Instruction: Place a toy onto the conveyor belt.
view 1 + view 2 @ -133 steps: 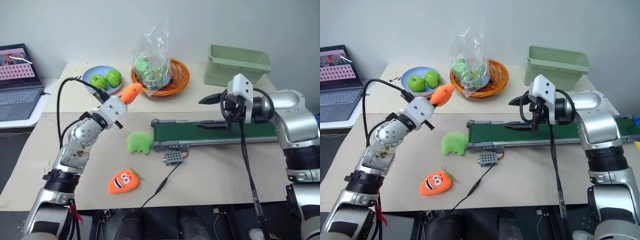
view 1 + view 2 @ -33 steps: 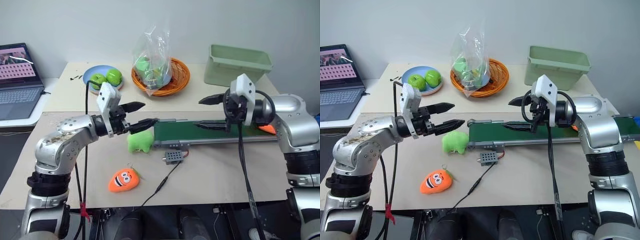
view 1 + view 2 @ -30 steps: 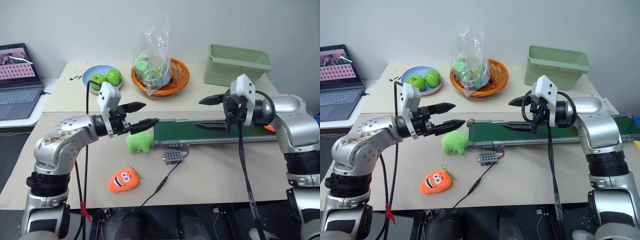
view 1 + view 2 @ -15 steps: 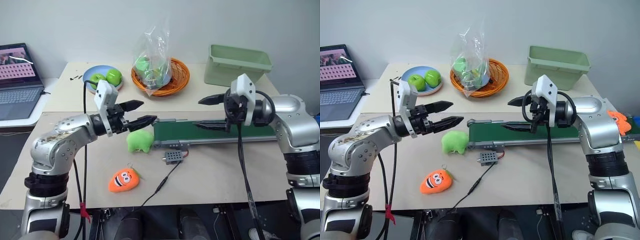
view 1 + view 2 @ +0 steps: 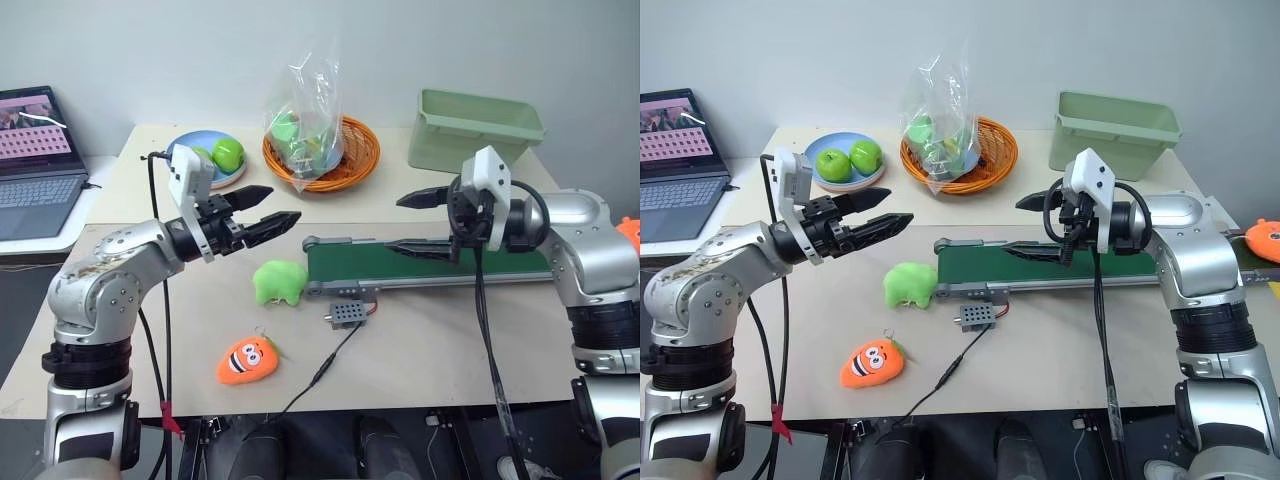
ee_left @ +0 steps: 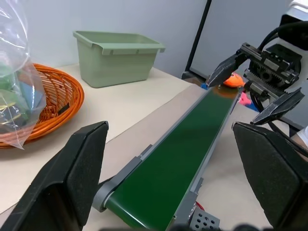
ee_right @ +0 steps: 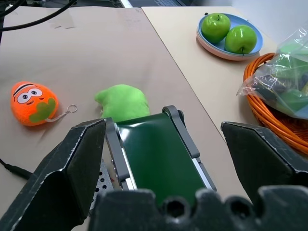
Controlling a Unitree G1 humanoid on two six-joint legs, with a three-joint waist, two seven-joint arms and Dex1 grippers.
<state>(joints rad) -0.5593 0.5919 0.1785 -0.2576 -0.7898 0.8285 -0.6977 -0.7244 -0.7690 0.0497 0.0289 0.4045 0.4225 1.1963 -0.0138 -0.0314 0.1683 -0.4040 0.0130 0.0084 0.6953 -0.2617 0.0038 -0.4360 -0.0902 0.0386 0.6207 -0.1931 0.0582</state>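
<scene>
While both grippers gape empty, toy [image 5: 1262, 240] rides conveyor belt [image 5: 1120, 264] far end, behind right gripper [image 5: 1025, 226]; left gripper [image 5: 892, 208] well apart.

Lab bench: conveyor belt [image 5: 440, 265], laptop [image 5: 35, 165], plain wall

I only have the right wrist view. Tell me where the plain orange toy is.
Observer: The toy lies at the far right end of the conveyor belt, beyond the right arm.
Operator: Report the left claw.
Observer: The left claw is open and empty, in the air to the left of the belt's near end.
Operator: Tell me what stands behind the belt.
Observer: A pale green bin stands at the back, to the right of the orange basket.
</scene>
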